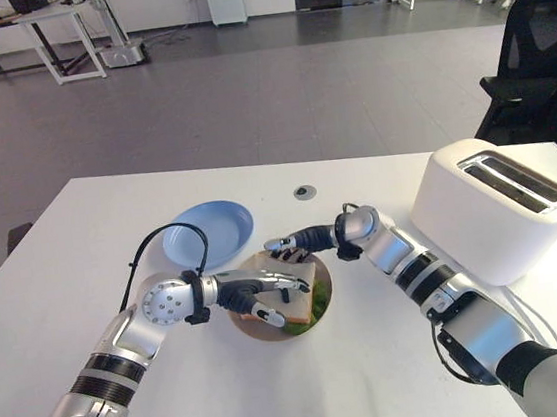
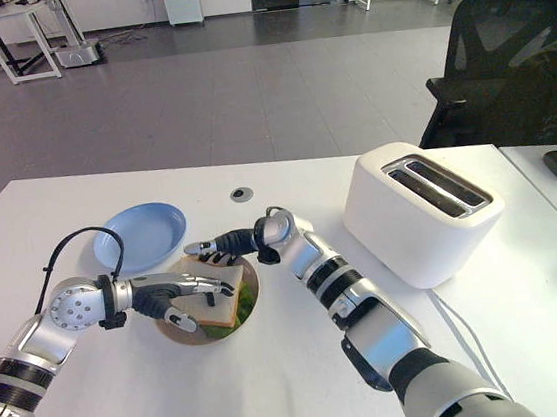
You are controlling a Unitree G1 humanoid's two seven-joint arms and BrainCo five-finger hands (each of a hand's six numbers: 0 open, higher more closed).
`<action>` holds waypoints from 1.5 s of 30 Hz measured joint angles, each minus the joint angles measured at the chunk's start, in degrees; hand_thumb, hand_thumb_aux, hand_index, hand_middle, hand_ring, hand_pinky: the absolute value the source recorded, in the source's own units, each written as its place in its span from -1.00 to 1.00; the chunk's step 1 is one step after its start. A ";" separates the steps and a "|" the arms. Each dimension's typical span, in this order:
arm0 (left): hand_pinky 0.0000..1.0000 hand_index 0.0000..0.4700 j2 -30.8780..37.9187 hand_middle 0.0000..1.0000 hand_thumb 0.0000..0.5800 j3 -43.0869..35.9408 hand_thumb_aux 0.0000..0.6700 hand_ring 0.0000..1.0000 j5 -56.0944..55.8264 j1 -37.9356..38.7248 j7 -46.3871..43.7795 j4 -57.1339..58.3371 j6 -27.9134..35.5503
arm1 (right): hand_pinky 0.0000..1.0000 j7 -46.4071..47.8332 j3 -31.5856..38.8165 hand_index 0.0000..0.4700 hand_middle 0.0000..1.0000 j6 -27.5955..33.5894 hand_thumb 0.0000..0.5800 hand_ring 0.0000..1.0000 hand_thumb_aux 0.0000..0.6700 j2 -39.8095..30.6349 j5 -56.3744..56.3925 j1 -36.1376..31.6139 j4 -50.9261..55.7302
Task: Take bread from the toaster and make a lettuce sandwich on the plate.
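On the white table, the square slice of light brown bread sits on green lettuce leaves on the round brown plate. If you push hard or pull away fast, it can slide off. Your left hand is open over the bread, while your right hand is stretched out, fingertips touching the far edge, holding nothing.

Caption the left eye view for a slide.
Left hand and right hand poised over the bread and lettuce on the brown plate, toaster at right.
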 measured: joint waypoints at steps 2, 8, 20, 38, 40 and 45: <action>-1.00 -1.00 0.01 -1.00 -1.00 -0.26 -1.00 -1.00 -0.01 -0.19 -0.12 0.00 0.55 | -1.00 -0.07 -2.51 -1.00 -1.00 0.44 -1.00 -1.00 -1.00 -0.45 1.03 -4.17 -3.13; -1.00 -1.00 0.03 -1.00 -1.00 -0.72 -1.00 -1.00 -0.60 -0.41 -1.29 0.15 1.94 | -1.00 -1.96 -8.62 -1.00 -1.00 3.61 -1.00 -1.00 -1.00 -2.12 4.12 -9.74 -9.47; -1.00 -1.00 -9.53 -1.00 -1.00 13.38 -1.00 -1.00 -26.56 -1.79 1.15 -4.04 6.82 | -1.00 -0.65 -10.03 -1.00 -1.00 17.47 -1.00 -1.00 -1.00 -10.48 6.53 1.69 -31.21; 1.00 1.00 12.74 1.00 1.00 8.75 1.00 1.00 -8.20 6.08 -23.73 9.85 22.26 | 1.00 25.97 0.59 1.00 1.00 19.19 1.00 1.00 1.00 -48.53 10.81 41.19 -63.68; 1.00 1.00 10.12 1.00 1.00 7.48 1.00 1.00 -8.41 6.93 -23.97 6.17 23.41 | 1.00 24.76 3.88 1.00 1.00 19.43 1.00 1.00 1.00 -46.45 9.81 42.21 -64.24; 1.00 1.00 2.78 1.00 1.00 4.54 1.00 1.00 -7.82 4.39 -22.68 3.49 21.59 | 1.00 18.74 8.24 1.00 1.00 19.50 1.00 1.00 1.00 -39.33 7.24 41.72 -62.29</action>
